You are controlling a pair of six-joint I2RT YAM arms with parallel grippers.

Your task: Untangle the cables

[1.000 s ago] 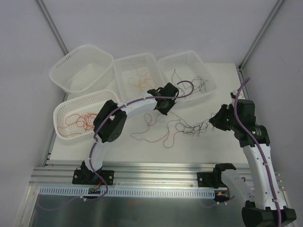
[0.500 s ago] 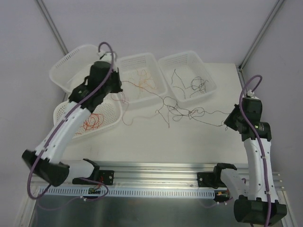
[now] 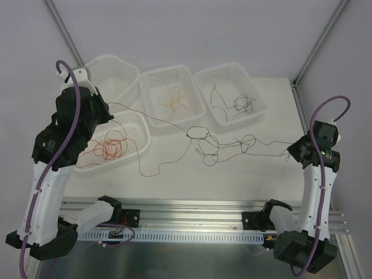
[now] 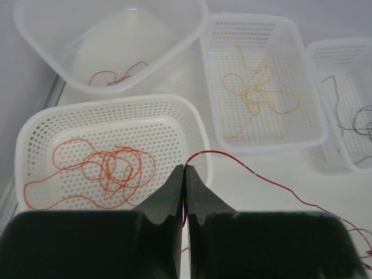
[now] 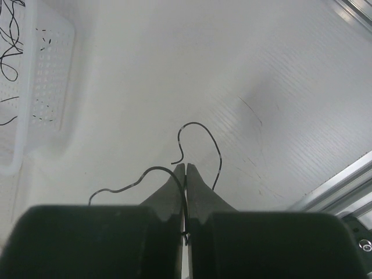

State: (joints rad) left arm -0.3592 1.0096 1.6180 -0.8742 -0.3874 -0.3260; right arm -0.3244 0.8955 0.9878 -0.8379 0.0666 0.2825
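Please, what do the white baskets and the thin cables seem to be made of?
The baskets look like moulded white plastic, slightly translucent with a mild gloss: thin walls pierced by regular rows of holes. The cables look like fine wire in a smooth coloured coating, red, orange or black; they keep loose springy curls, but thread cannot be ruled out.
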